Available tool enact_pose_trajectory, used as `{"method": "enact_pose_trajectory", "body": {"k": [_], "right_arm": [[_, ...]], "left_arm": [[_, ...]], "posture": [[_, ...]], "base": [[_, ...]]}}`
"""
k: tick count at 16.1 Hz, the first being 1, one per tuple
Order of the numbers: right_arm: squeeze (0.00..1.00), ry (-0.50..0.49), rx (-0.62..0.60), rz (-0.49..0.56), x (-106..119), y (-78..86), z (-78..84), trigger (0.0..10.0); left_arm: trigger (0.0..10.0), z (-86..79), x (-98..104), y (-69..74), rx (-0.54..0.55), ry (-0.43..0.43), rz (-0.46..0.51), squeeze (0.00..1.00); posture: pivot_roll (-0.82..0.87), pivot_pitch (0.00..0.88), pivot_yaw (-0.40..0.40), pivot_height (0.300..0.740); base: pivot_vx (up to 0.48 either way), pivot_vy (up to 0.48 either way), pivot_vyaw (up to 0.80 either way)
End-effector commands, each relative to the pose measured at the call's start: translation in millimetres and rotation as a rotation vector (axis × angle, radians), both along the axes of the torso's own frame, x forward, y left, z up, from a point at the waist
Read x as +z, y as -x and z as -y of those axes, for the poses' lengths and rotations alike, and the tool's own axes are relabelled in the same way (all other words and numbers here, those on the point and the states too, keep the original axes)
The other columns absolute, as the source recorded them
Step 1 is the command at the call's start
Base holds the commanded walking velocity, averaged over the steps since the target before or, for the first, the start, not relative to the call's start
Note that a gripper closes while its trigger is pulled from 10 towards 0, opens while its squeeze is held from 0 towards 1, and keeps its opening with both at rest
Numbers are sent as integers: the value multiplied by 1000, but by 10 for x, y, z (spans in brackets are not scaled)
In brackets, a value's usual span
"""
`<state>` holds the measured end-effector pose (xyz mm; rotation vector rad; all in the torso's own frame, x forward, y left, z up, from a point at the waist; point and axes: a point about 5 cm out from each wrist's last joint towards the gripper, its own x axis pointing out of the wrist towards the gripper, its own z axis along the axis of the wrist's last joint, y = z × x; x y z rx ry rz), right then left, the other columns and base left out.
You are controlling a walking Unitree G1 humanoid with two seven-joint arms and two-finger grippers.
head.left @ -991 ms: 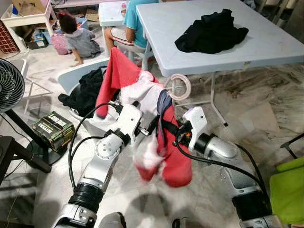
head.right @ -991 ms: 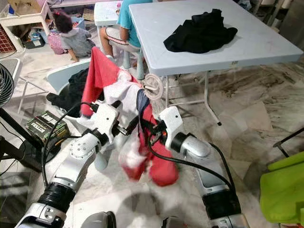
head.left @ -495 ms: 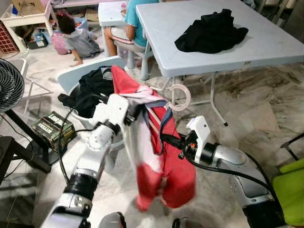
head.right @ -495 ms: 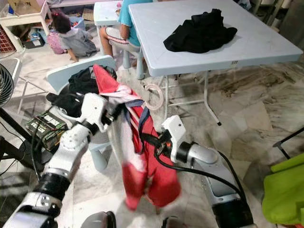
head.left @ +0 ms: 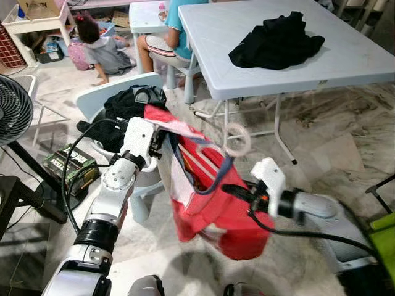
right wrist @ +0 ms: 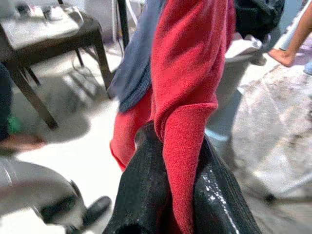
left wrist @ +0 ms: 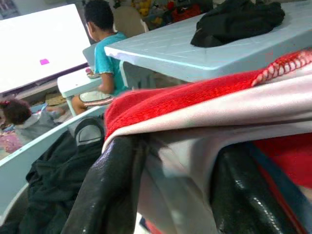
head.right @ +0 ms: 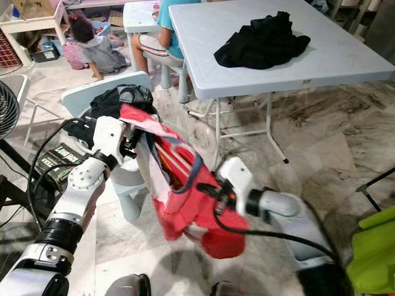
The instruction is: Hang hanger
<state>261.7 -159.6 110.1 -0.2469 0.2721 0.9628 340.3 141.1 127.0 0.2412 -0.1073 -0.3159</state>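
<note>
A red and white garment (head.left: pixel 207 197) hangs on a hanger whose white hook (head.left: pixel 236 139) sticks up between my arms. My left gripper (head.left: pixel 162 139) is open at the garment's upper left shoulder; in the left wrist view white and red cloth (left wrist: pixel 204 112) lies between the spread black fingers (left wrist: pixel 105 195). My right gripper (head.left: pixel 231 191) is shut on the red cloth lower at the right. A red fold (right wrist: pixel 187 97) runs between the right gripper's fingers (right wrist: pixel 146 195). The garment is stretched slanting between both grippers, above the floor.
A white table (head.left: pixel 345 61) with a black garment (head.left: pixel 278 40) stands ahead right. A white tub (head.left: pixel 99 98) with dark clothes (head.left: pixel 126 105) sits behind my left arm. A fan (head.left: pixel 12 111) and a box (head.left: pixel 71 166) stand left. A seated person (head.left: pixel 170 31) and a child (head.left: pixel 102 49) are at the back.
The bunched garment has been pulled apart. My left gripper drew back to the left and my right gripper moved right and lower. The hanger hook tilted toward the right.
</note>
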Motion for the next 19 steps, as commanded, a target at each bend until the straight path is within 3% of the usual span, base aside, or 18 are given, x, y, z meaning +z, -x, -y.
{"method": "enact_pose_trajectory", "body": {"k": [1, 3, 5, 7, 10, 12, 15, 16, 18, 19], "right_arm": [[0, 53, 0, 1, -49, 16, 86, 10000], [0, 164, -4, 17, -95, 14, 264, 10000], [0, 207, 1, 24, -106, 18, 321, 10000], [0, 496, 34, 85, -199, 32, 628, 10000], [0, 622, 21, 101, -234, 12, 742, 10000], [0, 573, -47, 129, -187, -86, 689, 10000], [0, 141, -320, 149, 67, -361, 327, 10000], [0, 51, -366, 143, 126, -405, 236, 10000], [0, -136, -443, 114, 238, -460, 48, 10000], [0, -197, -484, 91, 272, -478, -34, 10000]], "left_arm": [[0, -146, 22, -18, 67, -4, 12, 0], [0, -175, 20, -18, 81, -6, 15, 0], [0, -182, 22, -20, 85, -7, 16, 0], [0, -194, 54, -38, 89, -3, 25, 0], [0, -145, 16, -31, 55, 6, -5, 0], [0, -11, -71, 12, -13, 1, -53, 0], [0, 253, -229, 145, -107, -73, -72, 0], [0, 316, -247, 175, -126, -83, -68, 0], [0, 412, -267, 223, -140, -180, -22, 0], [10000, 430, -241, 231, -129, -280, 41, 0]], "posture": [[-50, 80, 8, 740], [-51, 82, 10, 740], [-51, 82, 10, 740], [-55, 81, 11, 740], [-56, 79, 11, 740], [-56, 79, 11, 740], [-50, 73, 11, 740], [-51, 73, 10, 740], [-49, 73, 9, 740], [-52, 72, 7, 740]], "base": [[0, 0, 0], [0, 0, 0], [0, 0, 0], [0, 0, 0], [0, 0, 0], [0, 0, 0], [0, 0, 0], [0, 0, 0], [0, 0, 0], [0, 0, 0]]}}
